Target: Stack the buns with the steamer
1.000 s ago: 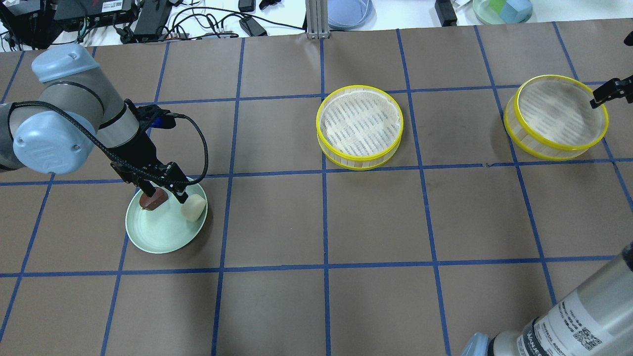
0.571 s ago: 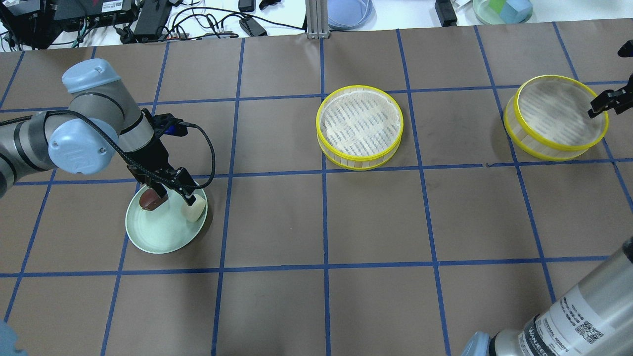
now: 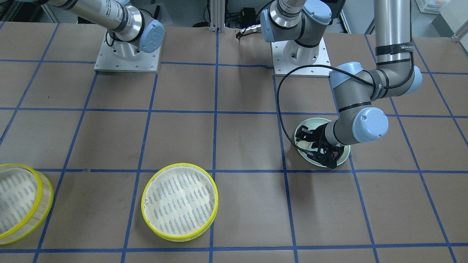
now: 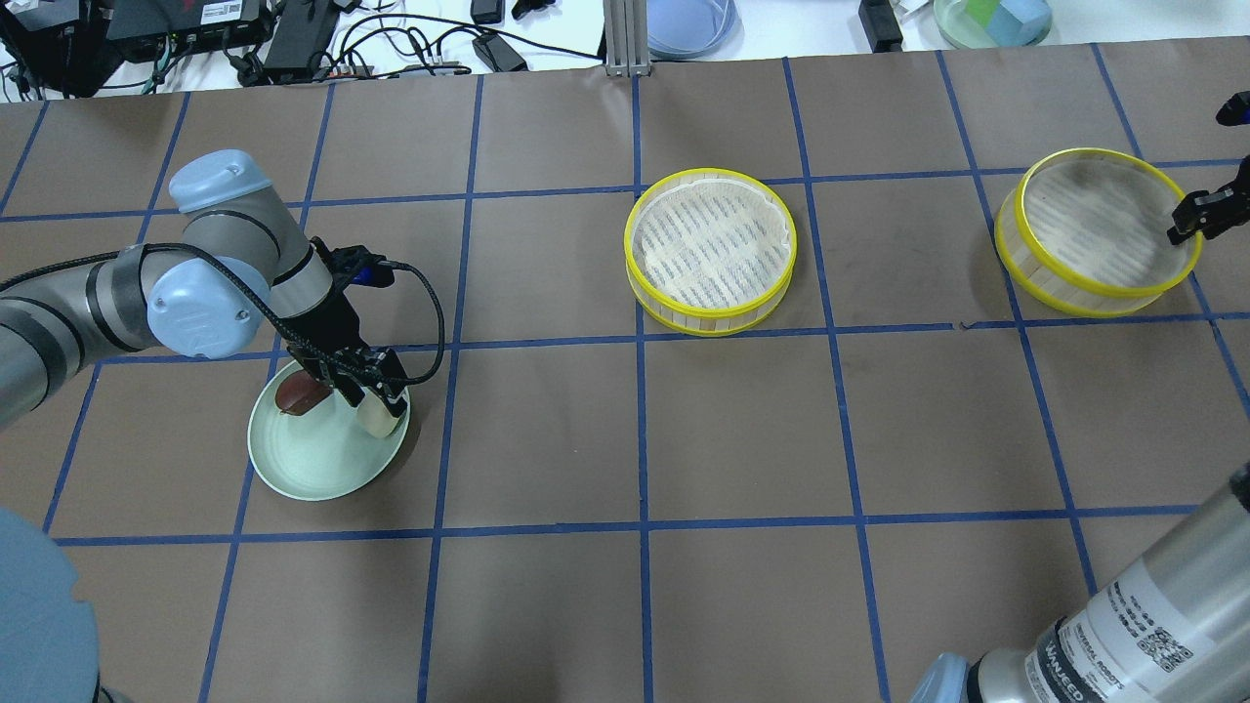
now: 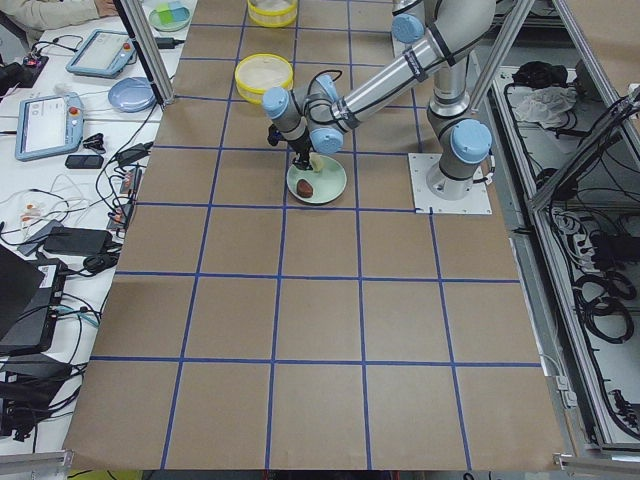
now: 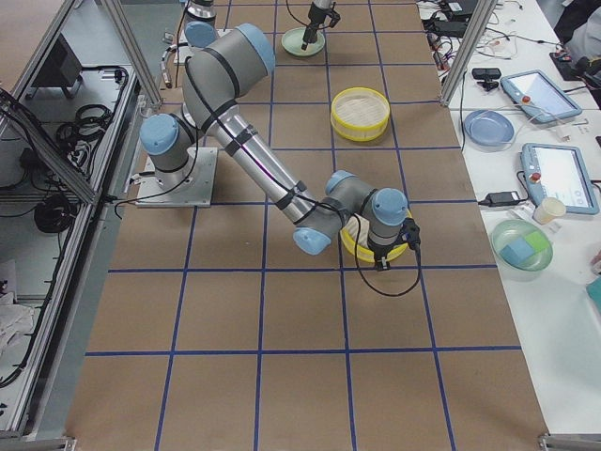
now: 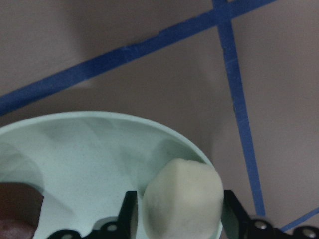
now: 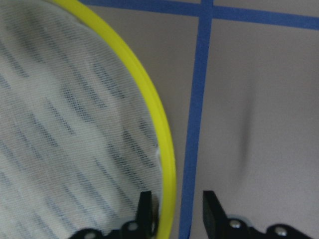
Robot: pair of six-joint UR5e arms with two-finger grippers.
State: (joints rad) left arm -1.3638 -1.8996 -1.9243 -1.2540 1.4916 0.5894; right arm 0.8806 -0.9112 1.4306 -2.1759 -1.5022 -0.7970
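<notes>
smooth cream-white bun [image 7: 182, 191] sits on the mint plate [image 7: 75, 144] between the left gripper's [image 7: 180, 205] spread fingers, brown bun [image 7: 17, 211] mostly cut off; right gripper's [image 8: 177, 201] spread fingers straddle a steamer's [image 8: 168, 152] rim.

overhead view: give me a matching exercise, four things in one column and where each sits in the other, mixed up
1 cream bun
2 brown bun
3 middle steamer tray
4 right-hand steamer tray

A rim straddled by the right gripper
B mid-table, no gripper near
C on the plate, straddled by the left gripper
D on the plate, beside the left gripper

Pairs: 1-C, 2-D, 3-B, 4-A
</notes>
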